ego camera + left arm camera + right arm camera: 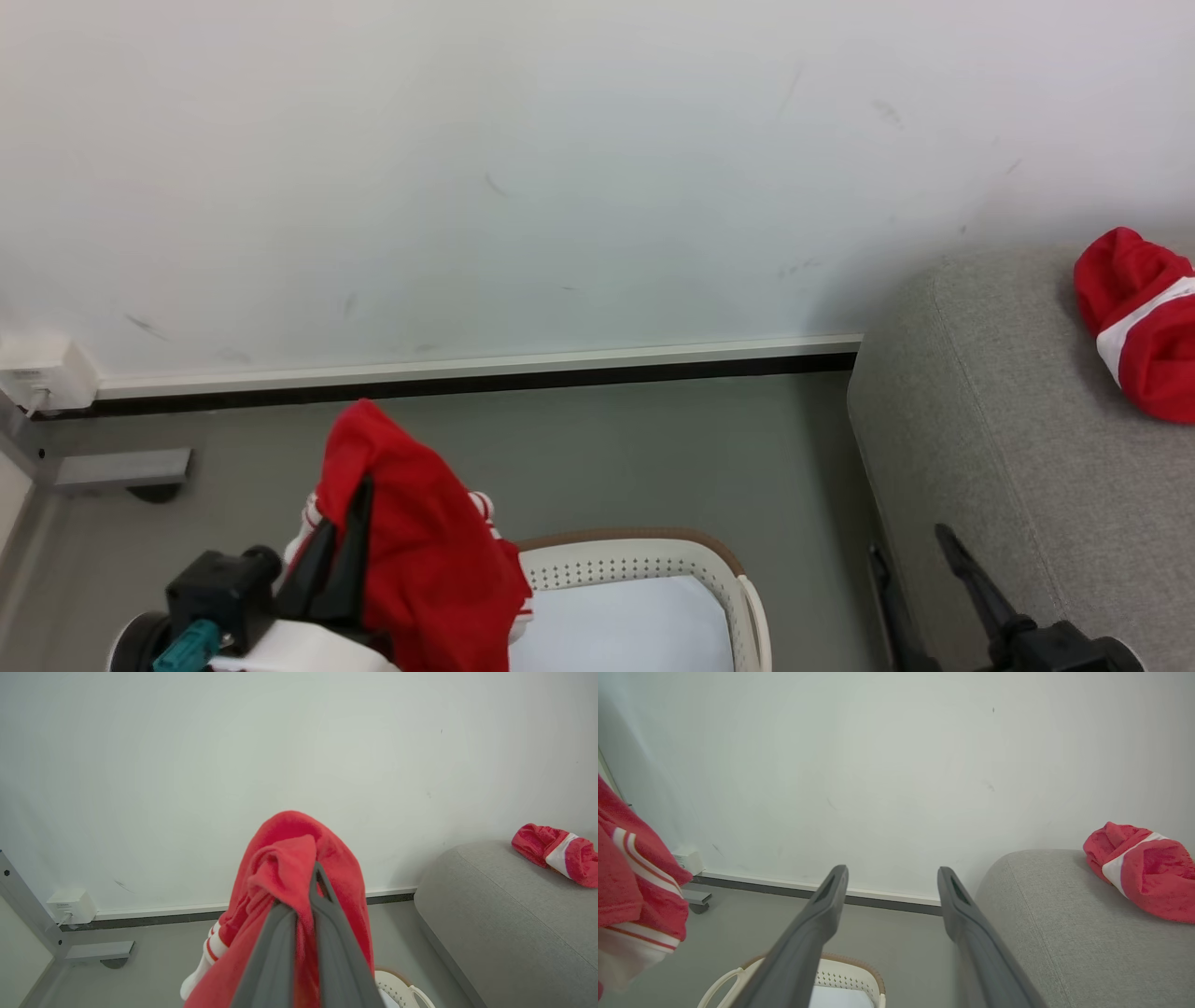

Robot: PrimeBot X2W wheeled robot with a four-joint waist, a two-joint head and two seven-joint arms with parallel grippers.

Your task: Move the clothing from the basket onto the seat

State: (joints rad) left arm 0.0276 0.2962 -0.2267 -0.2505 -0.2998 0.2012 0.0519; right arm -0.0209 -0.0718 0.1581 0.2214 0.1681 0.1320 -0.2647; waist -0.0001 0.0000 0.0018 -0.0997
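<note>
My left gripper [347, 509] is shut on a red garment with white stripes [420, 551], which hangs lifted above the left end of the basket [653, 546]. In the left wrist view this clothing [289, 849] drapes over the closed fingers [327, 914]. A second red garment with a white band [1139, 317] lies bunched on the grey seat [1008, 448] at the right. My right gripper [892, 875] stands open and holds nothing, beside the seat's [1055, 924] left end. It also shows at the lower right of the head view [920, 560].
A flat pale sheet [625, 625] lies in the basket. A white wall with a baseboard [467, 369] runs behind. A white wall box [42, 373] and a grey metal frame foot [121, 467] sit at the far left. Grey floor [653, 448] lies between basket and wall.
</note>
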